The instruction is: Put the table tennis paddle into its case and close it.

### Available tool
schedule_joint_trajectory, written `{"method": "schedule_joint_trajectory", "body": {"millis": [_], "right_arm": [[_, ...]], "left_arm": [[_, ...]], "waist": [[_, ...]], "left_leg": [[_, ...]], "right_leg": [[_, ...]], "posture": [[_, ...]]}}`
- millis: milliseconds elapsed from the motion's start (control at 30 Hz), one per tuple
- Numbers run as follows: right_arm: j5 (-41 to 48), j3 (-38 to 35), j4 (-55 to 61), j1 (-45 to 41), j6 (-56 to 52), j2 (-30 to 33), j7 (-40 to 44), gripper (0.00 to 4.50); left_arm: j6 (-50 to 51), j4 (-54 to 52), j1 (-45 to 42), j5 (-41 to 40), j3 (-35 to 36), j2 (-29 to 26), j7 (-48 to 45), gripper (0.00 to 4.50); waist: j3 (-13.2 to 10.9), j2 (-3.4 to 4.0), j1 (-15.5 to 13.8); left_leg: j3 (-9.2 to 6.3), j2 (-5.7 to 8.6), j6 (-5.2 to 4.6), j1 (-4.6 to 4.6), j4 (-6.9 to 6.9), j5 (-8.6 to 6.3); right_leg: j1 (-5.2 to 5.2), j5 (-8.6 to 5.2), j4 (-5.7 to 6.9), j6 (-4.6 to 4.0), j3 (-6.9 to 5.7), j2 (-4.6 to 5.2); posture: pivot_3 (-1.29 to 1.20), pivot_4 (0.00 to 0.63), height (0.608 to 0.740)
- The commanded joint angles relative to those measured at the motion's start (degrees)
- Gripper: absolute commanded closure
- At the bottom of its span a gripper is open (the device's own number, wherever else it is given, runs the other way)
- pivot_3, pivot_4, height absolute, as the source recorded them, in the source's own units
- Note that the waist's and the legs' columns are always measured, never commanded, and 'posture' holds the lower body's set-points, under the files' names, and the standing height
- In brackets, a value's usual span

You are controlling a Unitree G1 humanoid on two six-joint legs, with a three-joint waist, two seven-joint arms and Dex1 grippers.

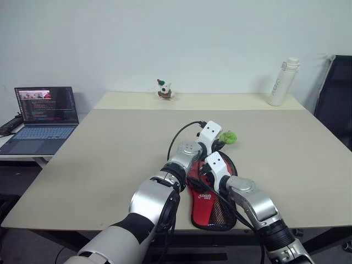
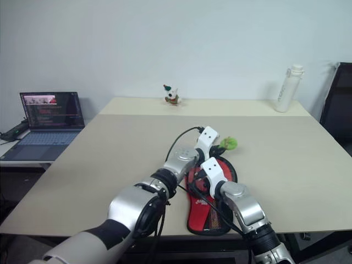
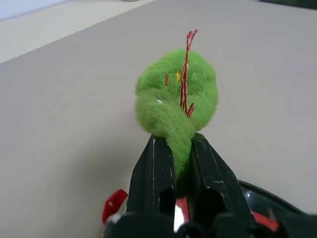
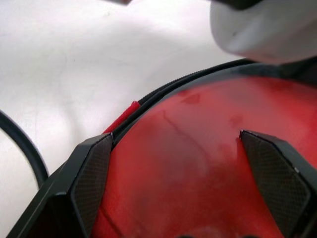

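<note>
The case (image 1: pixel 209 206) lies flat near the table's front edge, red side up, with a white logo, a black mesh pocket and a black zip rim (image 4: pixel 163 91). The table tennis paddle is hidden. My left gripper (image 3: pixel 176 141) is shut on a green fluffy ball (image 3: pixel 176 94) with red stitching, at the case's far end (image 1: pixel 230 137). My right gripper (image 4: pixel 178 148) is open just above the case's red surface (image 4: pixel 198 148), its fingers (image 4: pixel 89 173) spread wide, with nothing between them. In the left eye view it sits just in front of the left one (image 1: pixel 206 169).
A laptop (image 1: pixel 44 115) stands on a side table at the left. At the table's far edge are a small toy figure (image 1: pixel 164 91) and a white bottle (image 1: pixel 283 82). A black chair (image 1: pixel 338 99) stands at the right. A black cable (image 1: pixel 179 135) loops over my left wrist.
</note>
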State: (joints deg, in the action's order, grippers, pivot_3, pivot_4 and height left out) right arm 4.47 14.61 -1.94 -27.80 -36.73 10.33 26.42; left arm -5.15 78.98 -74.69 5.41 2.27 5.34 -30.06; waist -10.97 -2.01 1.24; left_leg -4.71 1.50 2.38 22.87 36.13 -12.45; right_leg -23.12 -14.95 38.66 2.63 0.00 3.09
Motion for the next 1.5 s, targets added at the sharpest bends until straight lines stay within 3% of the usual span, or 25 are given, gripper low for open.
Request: {"method": "schedule_joint_trajectory", "body": {"millis": [33, 233, 500, 733, 1133, 1333, 1500], "right_arm": [[-0.4, 2.6, -5.4, 3.5, -5.7, 0.0, 1.0, 0.00], [-0.4, 2.1, -6.1, 2.9, -5.4, -0.1, 0.6, 0.00], [-0.5, 0.4, -6.8, 1.1, -5.2, -0.3, 0.3, 0.00], [0.9, -1.8, -2.5, 0.2, -8.0, -0.3, 0.0, 0.00], [11.4, -10.5, 23.9, 3.8, -25.3, 6.2, 2.4, 0.00], [21.0, -17.3, 32.0, 4.1, -32.7, 10.9, 6.8, 0.00], [23.8, -23.2, 27.1, 0.3, -31.5, 20.1, 10.5, 0.00]], "left_arm": [[-4.3, -3.6, -5.4, -2.4, 1.1, 4.8, -4.3, 4.48], [-2.6, -3.7, -4.8, -2.9, 2.0, 4.3, -8.8, 4.48], [-3.2, -3.8, -3.1, -1.0, 1.2, 0.7, -11.2, 1.71], [-4.5, -4.9, -1.4, -2.2, 2.2, -4.7, -12.5, 1.71], [-0.6, -11.6, 4.6, -10.9, 8.6, -20.1, -20.1, 1.71], [8.9, -24.9, 12.5, -15.6, 5.6, -20.7, -34.3, 1.71], [15.0, -39.0, 20.6, -16.2, -1.9, -18.7, -41.8, 1.71]], "waist": [[0.0, 0.00, 0.0], [0.0, 0.00, 0.0], [0.0, 0.00, 0.5], [0.0, 0.01, 0.6], [0.0, 0.05, 0.6], [-0.1, 0.06, 0.4], [-0.1, 0.07, 0.4]], "left_leg": [[-0.01, 0.00, 0.00, 0.01, 0.00, 0.00], [-0.04, 0.01, 0.00, 0.03, 0.00, 0.00], [-0.04, -0.05, 0.00, 0.00, -0.01, 0.00], [-0.03, -0.09, 0.00, -0.07, 0.02, 0.01], [-0.08, -0.13, 0.00, 0.03, -0.07, 0.00], [-0.13, -0.11, 0.01, 0.13, -0.06, 0.00], [-0.12, -0.12, 0.00, 0.14, -0.03, 0.00]], "right_leg": [[0.00, 0.00, -0.01, 0.00, -0.01, 0.00], [0.00, 0.00, -0.01, 0.00, -0.06, 0.01], [-0.01, 0.00, 0.02, 0.00, -0.07, -0.02], [0.00, 0.00, 0.13, 0.00, -0.06, -0.04], [-0.12, 0.00, 0.14, -0.01, -0.09, -0.05], [-0.12, 0.03, 0.04, -0.05, -0.15, -0.02], [-0.08, 0.11, 0.02, -0.19, -0.11, 0.04]], "posture": [[0.00, 0.150, 0.740], [0.00, 0.150, 0.740], [0.00, 0.150, 0.740], [0.00, 0.150, 0.740], [0.00, 0.150, 0.740], [0.00, 0.150, 0.740], [0.00, 0.150, 0.740]]}}
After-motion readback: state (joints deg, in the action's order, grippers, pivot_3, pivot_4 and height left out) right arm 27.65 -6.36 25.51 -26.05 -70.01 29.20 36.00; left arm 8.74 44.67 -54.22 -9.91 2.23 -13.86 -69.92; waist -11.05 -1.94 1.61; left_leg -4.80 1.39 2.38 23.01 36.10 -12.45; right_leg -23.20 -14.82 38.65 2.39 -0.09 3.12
